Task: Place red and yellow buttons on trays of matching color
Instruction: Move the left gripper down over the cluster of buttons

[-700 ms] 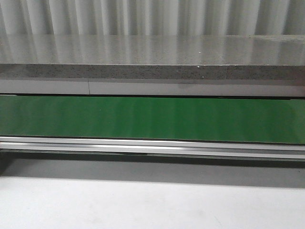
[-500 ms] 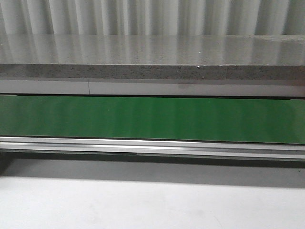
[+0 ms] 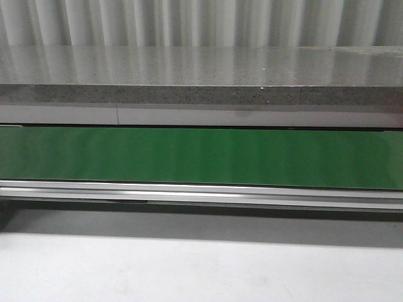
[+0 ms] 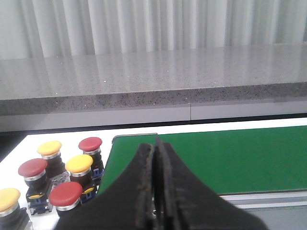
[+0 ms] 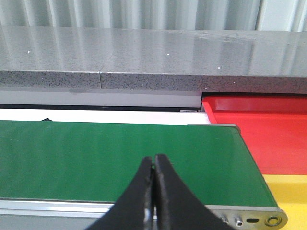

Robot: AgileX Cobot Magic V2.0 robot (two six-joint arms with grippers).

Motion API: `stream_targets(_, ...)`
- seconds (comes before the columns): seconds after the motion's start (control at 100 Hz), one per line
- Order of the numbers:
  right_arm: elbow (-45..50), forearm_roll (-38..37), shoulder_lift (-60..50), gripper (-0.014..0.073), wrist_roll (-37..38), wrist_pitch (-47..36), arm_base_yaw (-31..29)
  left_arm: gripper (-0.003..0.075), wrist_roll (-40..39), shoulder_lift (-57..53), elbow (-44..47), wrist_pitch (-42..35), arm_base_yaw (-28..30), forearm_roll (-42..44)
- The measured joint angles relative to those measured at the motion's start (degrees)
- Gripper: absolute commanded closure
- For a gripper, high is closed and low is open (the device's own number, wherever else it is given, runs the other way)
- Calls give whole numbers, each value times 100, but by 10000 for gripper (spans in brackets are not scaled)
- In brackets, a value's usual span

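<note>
— How far is the work, from where you stand?

— Not begun, I think. The red tray point(image 5: 261, 129) has nothing on it, and the part of the yellow tray point(image 5: 288, 191) that I can see is bare too. The green belt point(image 3: 201, 157) carries nothing.

— And the buttons?

— All together on the white table at one end of the belt. I count three red buttons point(image 4: 65, 193) and three yellow buttons point(image 4: 79, 164), standing upright and close to each other. There may be more outside the view; I cannot say.

— Where are they from the claws?

— The left claw point(image 4: 154, 143) is near them, over the end of the belt; the buttons stand just beside it, not touching. Its fingers are pressed together and hold nothing. The right claw point(image 5: 154, 158) is at the other end, near both trays, also closed on nothing. Everything is left to do.
</note>
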Motion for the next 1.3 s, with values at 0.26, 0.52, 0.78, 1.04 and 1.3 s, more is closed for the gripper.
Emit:
stream_targets(0.26, 0, 0, 0, 658, 0, 0, 0, 741, 0, 0, -223, 942, 0, 0)
stream_targets(0.52, 0, 0, 0, 658, 0, 0, 0, 741, 0, 442, -1453, 2097, 0, 86)
stream_targets(0.78, 0, 0, 0, 658, 0, 0, 0, 679, 0, 1723, -2323, 2760, 0, -131)
stream_targets(1.04, 0, 0, 0, 658, 0, 0, 0, 245, -149, 2734, -3054, 2838, 0, -241)
stream_targets(1.3, 0, 0, 0, 658, 0, 0, 0, 248, -965, 3939, -3802, 3815, 0, 41)
